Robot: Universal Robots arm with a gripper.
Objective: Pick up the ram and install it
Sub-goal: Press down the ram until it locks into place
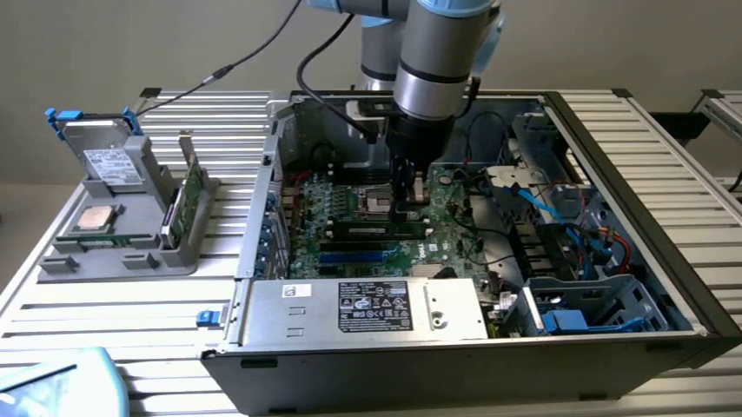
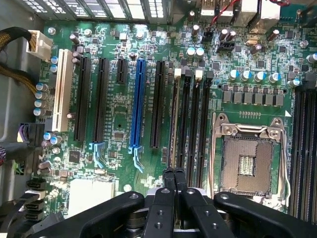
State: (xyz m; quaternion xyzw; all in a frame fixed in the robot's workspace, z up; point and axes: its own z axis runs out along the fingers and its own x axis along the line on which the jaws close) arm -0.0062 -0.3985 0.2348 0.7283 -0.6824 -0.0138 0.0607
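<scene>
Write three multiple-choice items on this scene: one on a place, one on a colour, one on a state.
1. Where is the end effector? A over the grey tray; B inside the open computer case, over the motherboard; C above the power supply.
2. The long slot between black ones is: A red; B blue; C yellow.
3. The end effector's jaws are: A wide open; B shut; C clamped on a cable.
Answers: B, it hangs over the board inside the case; B, that slot is plainly blue; B, its fingers meet with nothing between.
</scene>
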